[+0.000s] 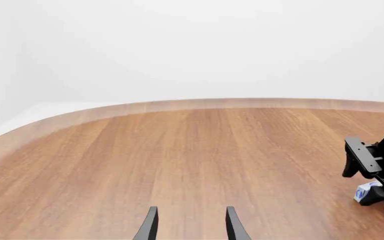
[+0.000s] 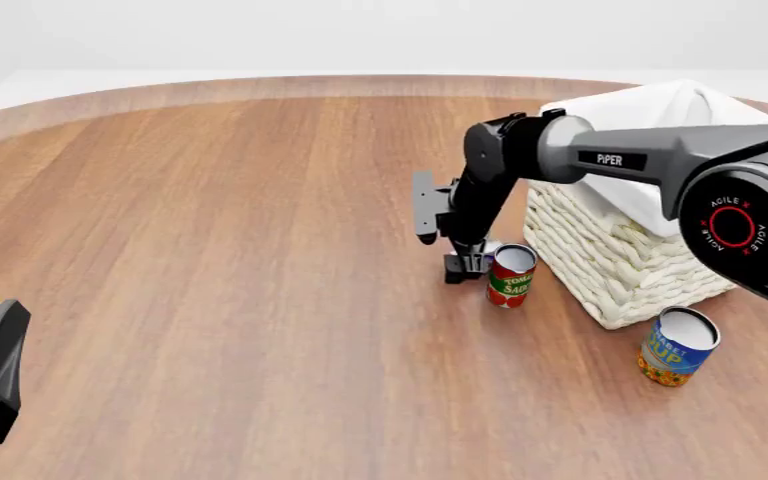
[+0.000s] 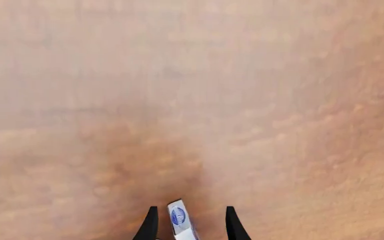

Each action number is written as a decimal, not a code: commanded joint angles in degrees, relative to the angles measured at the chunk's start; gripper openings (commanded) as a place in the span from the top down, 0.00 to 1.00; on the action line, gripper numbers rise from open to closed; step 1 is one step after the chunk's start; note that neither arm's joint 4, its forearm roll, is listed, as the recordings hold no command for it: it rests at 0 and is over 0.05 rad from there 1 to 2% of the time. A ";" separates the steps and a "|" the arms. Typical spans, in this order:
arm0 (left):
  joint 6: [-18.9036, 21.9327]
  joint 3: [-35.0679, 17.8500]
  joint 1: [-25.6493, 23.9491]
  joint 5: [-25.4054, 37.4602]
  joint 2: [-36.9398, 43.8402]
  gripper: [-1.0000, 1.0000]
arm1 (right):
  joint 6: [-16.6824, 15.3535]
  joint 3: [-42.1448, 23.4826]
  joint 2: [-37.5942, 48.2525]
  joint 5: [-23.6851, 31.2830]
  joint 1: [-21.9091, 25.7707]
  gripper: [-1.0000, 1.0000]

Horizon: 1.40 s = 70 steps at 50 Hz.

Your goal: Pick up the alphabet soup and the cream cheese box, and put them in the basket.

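Wood-grain brown table (image 2: 224,250) fills most of the front view, its curved far edge meeting a white background. On the right side stands the basket (image 2: 611,250), cream wicker with a white cloth lining folded over its rim. Near its close right corner, just beside the wicker, the alphabet soup (image 2: 678,346) stands upright on the table, silver-white top showing above a blue and yellow-orange label. A smaller red and green tomato sauce can (image 2: 510,276) stands upright by the basket's left wall.

Reaching in from the right, the right arm (image 2: 651,155) bends down so the right gripper (image 2: 466,266) points at the table just left of the red can. In the right wrist view the cream cheese box (image 3: 180,222) sits edge-up between the two dark fingers (image 3: 149,225); the jaws stand a little apart with a narrow gap on either side of the box, so they are parted and not clamped on it. From the left wrist view a blue and white corner of the box (image 1: 365,192) shows under that gripper.

At the near left corner, the left gripper (image 1: 190,225) hovers over bare wood, its jaws parted and holding nothing.
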 commanded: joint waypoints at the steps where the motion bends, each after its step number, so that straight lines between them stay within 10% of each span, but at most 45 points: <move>1: 0.00 0.00 0.00 0.00 0.00 0.00 | -0.34 -2.43 1.76 0.94 0.00 0.00; 3: 0.00 0.00 0.00 0.00 0.00 0.00 | -0.28 -2.44 1.82 0.76 0.20 0.00; 4: 0.00 0.00 0.00 0.00 0.00 0.00 | -0.25 -2.42 1.92 0.63 0.19 1.00; 70: 0.00 0.00 0.00 0.00 0.00 0.00 | -1.30 -2.21 -3.36 -2.07 3.13 1.00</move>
